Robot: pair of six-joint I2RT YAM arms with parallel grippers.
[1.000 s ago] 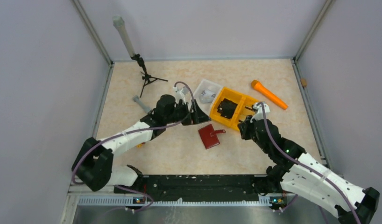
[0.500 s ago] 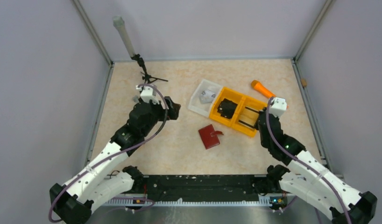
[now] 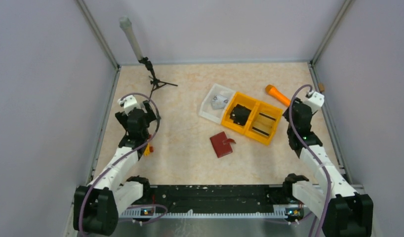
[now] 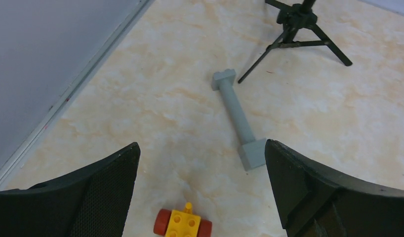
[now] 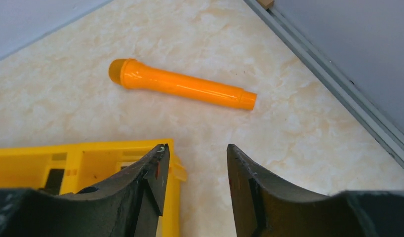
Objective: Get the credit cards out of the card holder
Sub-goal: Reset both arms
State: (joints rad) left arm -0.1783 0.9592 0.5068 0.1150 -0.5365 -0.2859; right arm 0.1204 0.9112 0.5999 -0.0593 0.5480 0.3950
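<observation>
Now both my arms have swung back to the sides, away from the middle. My left end effector (image 4: 201, 148) is spread wide and holds nothing. My right end effector (image 5: 196, 148) is a little apart and holds nothing too. The holder (image 3: 221, 144) lies folded shut in the middle of the counter (image 3: 185, 160), well apart from both. I cannot spot any cards for sure, so I think I must go back.

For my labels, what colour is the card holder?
The card holder is dark red, best seen in the top view.
</observation>
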